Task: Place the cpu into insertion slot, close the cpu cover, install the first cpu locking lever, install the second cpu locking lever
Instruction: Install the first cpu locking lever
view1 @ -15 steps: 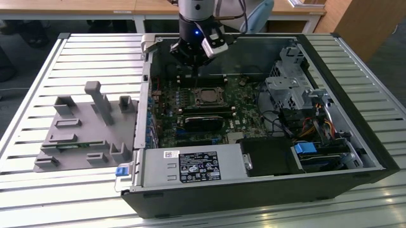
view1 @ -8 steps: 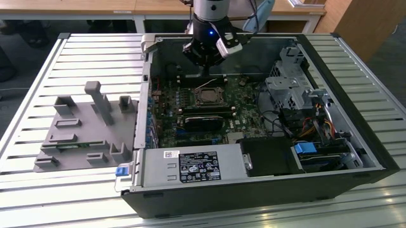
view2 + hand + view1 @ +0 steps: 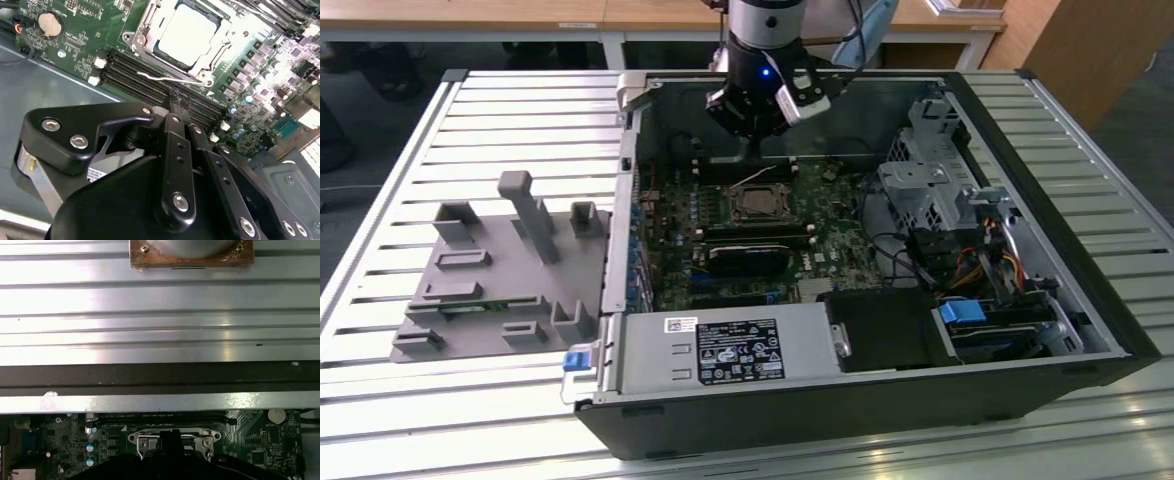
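Observation:
The cpu (image 3: 187,32) lies flat in the insertion slot (image 3: 131,39) on the green motherboard (image 3: 834,225), its pale metal face showing. The silver cpu cover (image 3: 150,20) is down around it. One thin wire locking lever (image 3: 160,79) stands out from the socket's side, over the memory slots. My gripper (image 3: 175,96) hangs just above that lever with its black fingers pressed together and nothing between them. In the exterior view the gripper (image 3: 747,157) is inside the open case, at the far side of the socket (image 3: 757,204). The first wrist view shows a dark fingertip (image 3: 172,436) in front of the socket.
Long black memory slots (image 3: 135,75) run beside the socket, and a coin battery (image 3: 49,22) sits further off. The case wall (image 3: 160,375) rises close behind. A drive cage (image 3: 934,190), cables and a power supply (image 3: 720,350) fill the case. A grey fixture (image 3: 494,270) lies at the exterior view's left.

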You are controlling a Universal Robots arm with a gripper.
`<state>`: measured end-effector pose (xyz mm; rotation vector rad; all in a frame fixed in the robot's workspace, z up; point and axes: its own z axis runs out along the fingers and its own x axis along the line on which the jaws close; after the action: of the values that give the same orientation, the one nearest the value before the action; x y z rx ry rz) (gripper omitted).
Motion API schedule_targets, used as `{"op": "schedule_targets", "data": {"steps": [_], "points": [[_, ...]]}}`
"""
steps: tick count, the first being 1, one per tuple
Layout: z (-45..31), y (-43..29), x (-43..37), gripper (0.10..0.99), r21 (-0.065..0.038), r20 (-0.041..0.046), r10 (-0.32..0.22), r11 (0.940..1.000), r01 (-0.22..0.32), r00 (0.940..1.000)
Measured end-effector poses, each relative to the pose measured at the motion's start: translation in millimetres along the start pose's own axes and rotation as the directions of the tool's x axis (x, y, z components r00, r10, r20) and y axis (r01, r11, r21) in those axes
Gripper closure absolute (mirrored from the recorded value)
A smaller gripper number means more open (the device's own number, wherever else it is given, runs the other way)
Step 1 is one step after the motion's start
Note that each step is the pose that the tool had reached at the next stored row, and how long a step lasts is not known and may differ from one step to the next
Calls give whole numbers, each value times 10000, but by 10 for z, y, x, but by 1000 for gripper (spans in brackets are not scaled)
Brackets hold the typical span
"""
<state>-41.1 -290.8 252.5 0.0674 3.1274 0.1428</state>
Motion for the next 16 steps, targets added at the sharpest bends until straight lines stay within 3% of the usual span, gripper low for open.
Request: {"op": "schedule_targets", "data": {"steps": [9,16], "points": [[146,-13,-17,976,4,-10,-123,9999,123,9999],[182,-16,-23,976,3,-10,-136,9999,136,9999]]}}
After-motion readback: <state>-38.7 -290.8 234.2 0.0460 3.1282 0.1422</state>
